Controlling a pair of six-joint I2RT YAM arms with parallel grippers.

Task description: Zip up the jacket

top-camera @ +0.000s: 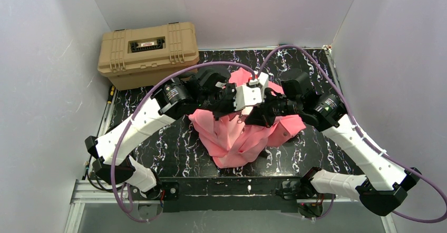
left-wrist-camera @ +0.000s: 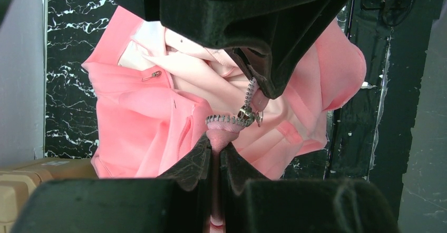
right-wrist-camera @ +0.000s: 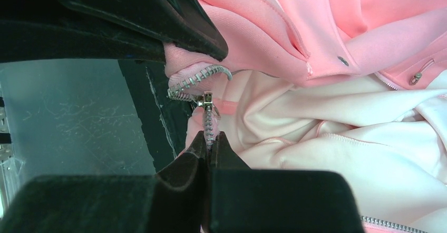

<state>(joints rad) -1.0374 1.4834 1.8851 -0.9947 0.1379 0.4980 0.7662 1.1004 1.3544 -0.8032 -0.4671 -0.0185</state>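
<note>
The salmon-pink jacket (top-camera: 237, 133) hangs bunched between both arms over the black marbled table; its pale lining shows in the right wrist view (right-wrist-camera: 337, 138). My left gripper (left-wrist-camera: 216, 149) is shut on a fold of the jacket's zipper edge just below the metal zipper teeth (left-wrist-camera: 226, 120) and the slider (left-wrist-camera: 248, 112). My right gripper (right-wrist-camera: 212, 138) is shut on the other zipper tape just below the slider (right-wrist-camera: 207, 100). The two grippers meet close together above the jacket, the left gripper (top-camera: 227, 102) facing the right gripper (top-camera: 258, 113).
A tan hard case (top-camera: 149, 51) stands at the back left, on the table (top-camera: 158, 148). White walls close in on both sides and behind. The jacket's snap pockets (right-wrist-camera: 342, 60) and a drawcord end (right-wrist-camera: 417, 77) lie loose.
</note>
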